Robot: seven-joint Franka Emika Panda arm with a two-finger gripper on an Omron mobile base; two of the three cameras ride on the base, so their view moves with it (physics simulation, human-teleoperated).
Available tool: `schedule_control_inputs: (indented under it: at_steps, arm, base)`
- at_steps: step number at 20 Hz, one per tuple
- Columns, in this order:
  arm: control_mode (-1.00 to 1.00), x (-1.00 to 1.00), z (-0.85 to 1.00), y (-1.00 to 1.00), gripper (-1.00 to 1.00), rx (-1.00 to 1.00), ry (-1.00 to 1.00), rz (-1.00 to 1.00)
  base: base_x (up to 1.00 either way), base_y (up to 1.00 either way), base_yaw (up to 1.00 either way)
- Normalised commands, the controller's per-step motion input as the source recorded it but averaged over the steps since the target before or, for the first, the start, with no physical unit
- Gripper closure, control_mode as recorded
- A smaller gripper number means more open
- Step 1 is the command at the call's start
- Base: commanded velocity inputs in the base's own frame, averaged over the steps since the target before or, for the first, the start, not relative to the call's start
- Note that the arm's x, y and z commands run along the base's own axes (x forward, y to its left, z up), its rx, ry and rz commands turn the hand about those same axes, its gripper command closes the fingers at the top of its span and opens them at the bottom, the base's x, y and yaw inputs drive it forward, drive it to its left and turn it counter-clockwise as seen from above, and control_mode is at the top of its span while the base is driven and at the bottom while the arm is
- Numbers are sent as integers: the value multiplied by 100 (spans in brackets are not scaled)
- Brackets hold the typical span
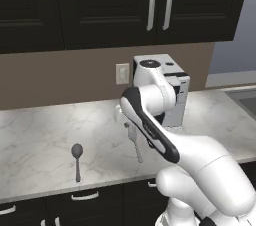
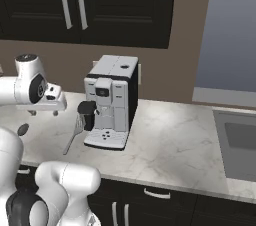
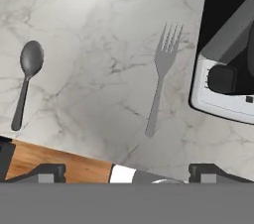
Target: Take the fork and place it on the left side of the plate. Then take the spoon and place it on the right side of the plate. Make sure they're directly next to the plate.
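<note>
Beside the coffee machine (image 3: 225, 64), on its left in our hand view, the fork (image 3: 161, 77) lies flat on the counter (image 3: 99, 29), tines away from our gripper (image 3: 126, 173), long axis running roughly straight ahead of the jaws. Our jaws stand wide and hold nothing; the spoon (image 3: 27, 82) lies farther left. We read no writing.

On the pale marble counter (image 1: 45, 140), the dark grey metal spoon (image 1: 77, 160) lies near the front edge, well left of the slim silver-grey metal fork (image 3: 161, 77). The boxy white and black coffee machine (image 2: 111, 101) stands just right of the fork, against the back wall, under the dark upper cabinets (image 1: 100, 5).
</note>
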Motion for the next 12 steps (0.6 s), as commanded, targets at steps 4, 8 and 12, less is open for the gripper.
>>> schedule_control_inputs:
  at_steps: [4, 8, 12]
  arm:
    - [-100, -1, -55, 0, -100, -2, 6, -10]
    - [-100, -2, -56, -4, -100, -4, 4, -11]
    - [-100, 0, -51, -21, -100, -1, 0, -9]
  base:
    - [0, 0, 0]
    - [0, 0, 0]
    - [0, 0, 0]
